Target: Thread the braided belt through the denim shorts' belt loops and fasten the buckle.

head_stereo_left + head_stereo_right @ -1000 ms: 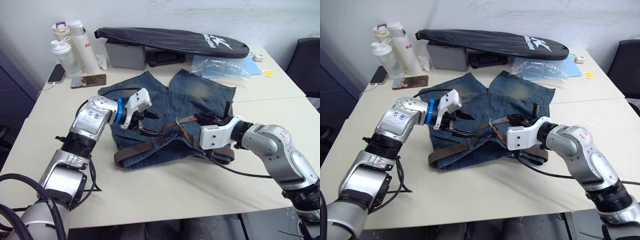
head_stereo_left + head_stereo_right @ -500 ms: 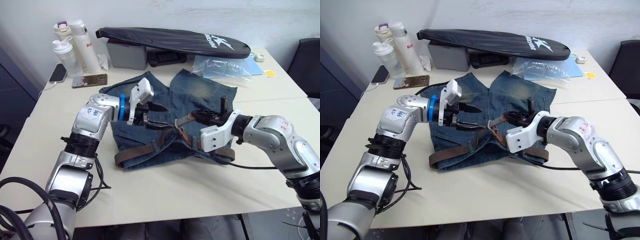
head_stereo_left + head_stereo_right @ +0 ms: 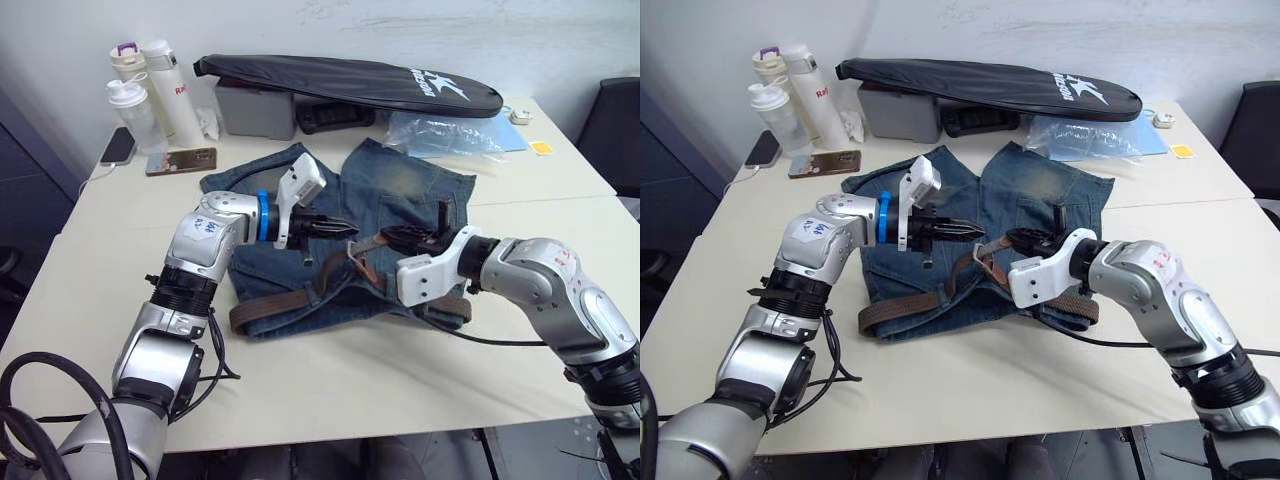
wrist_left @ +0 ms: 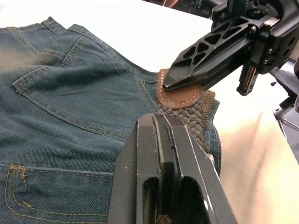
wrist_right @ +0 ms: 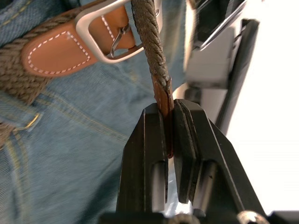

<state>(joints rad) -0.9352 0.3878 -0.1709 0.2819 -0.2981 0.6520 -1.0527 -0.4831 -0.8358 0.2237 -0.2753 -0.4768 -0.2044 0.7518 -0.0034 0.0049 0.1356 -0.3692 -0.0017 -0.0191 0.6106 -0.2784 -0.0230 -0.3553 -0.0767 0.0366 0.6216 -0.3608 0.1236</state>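
The denim shorts (image 3: 400,185) lie flat mid-table, waistband towards me. The braided belt (image 3: 280,305) runs along the waistband, both ends rising at the middle. My right gripper (image 3: 385,238) is shut on the belt's brown leather tip (image 5: 162,100), and the strap passes through the silver buckle (image 5: 117,28). My left gripper (image 3: 345,232) points at the right one from the left. Its fingers (image 4: 154,140) are pressed shut just over the woven strap (image 4: 194,116), and I see nothing between them. The belt loops are too small to make out.
A long black zipped bag (image 3: 350,80) lies across the back over a grey box (image 3: 255,108). Bottles (image 3: 150,85) and two phones (image 3: 182,160) stand at the back left, a plastic bag (image 3: 440,132) at the back right. A black chair (image 3: 610,130) stands beyond the right edge.
My left gripper has swung right across the shorts towards the right gripper and gone from open to shut. The right gripper has kept its hold on the belt tip.
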